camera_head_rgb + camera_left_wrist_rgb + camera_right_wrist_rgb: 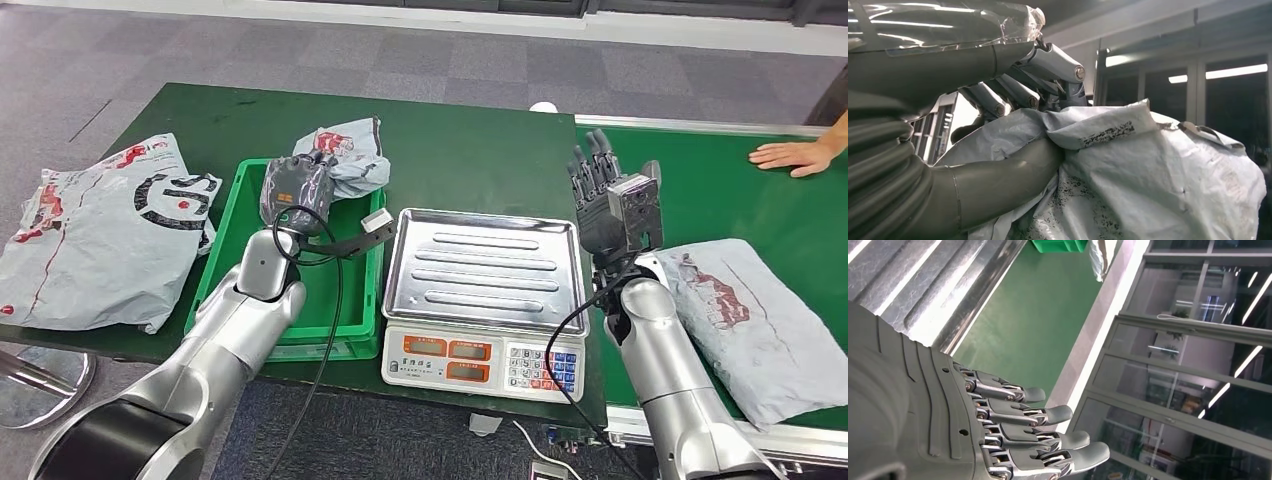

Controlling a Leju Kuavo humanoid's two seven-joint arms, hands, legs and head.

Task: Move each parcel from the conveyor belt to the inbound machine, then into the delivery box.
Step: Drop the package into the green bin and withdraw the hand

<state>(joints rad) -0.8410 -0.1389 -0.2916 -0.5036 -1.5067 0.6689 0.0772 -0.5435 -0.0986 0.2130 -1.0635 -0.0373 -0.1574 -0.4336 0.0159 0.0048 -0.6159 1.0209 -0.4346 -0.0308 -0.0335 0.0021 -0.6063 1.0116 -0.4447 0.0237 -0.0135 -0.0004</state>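
The left hand (297,190) grips a crumpled grey parcel (350,155) above the far end of the green box (225,262), which stands just left of the scale (483,300); the parcel's bulk points away from the robot and toward the scale. The left wrist view adds that the fingers (1048,62) curl over the parcel's (1148,170) top fold while the thumb presses from the opposite side. The right hand (610,200) hangs upright just right of the scale's tray, fingers (1048,415) extended, apart, holding nothing. A second parcel (745,315) lies on the green belt (700,190) right of the scale, long axis running away from the robot. A larger bag (105,235) lies on the surface left of the box. A person's hand (795,155) rests on the belt's far right.
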